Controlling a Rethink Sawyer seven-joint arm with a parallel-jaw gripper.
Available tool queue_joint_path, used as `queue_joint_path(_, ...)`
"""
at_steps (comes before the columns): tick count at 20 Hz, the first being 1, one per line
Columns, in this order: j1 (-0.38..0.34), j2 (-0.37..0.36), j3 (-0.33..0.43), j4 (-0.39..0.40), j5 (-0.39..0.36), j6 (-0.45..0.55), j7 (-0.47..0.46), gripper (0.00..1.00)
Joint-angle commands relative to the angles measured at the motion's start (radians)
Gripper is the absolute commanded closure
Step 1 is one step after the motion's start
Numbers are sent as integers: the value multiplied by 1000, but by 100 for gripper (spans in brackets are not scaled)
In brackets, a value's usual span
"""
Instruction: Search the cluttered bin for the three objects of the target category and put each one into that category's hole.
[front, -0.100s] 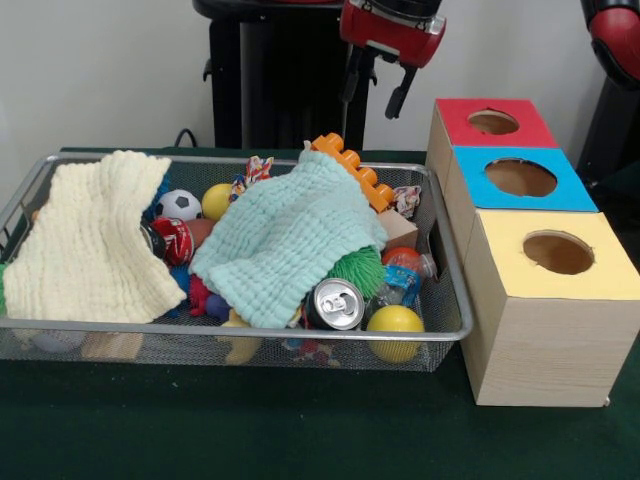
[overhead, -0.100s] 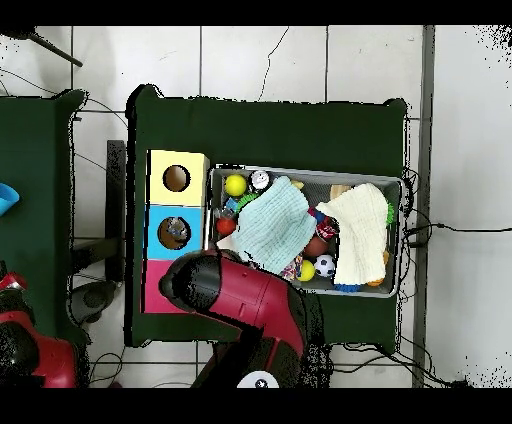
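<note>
Front view, near to far for you: yellow ball (front, -0.100s: 395, 321) and can (front, -0.100s: 334, 303) sat at the bin (front, -0.100s: 455, 330) front, two cloths (front, -0.100s: 285, 235) hid part of the rest, gripper (front, -0.100s: 375, 88) hung empty above, jaws spread.

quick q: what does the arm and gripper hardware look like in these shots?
Front view: a glossy red housing with black trim at the wrist, and below it the gripper with two slim black fingers. Behind stands a black pedestal. Overhead view: the arm is a bulky red shell with black joint sections. No cables can be made out on it, but a round white marking can.
</note>
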Motion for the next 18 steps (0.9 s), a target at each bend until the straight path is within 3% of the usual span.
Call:
queue_joint_path(1,-40,38,66,-84,9,23,186,0)
queue_joint_path(7,-60,68,76,-142,20,25,191,0)
queue_joint_path(18,-73,129,97,-183,37,-122,224,0)
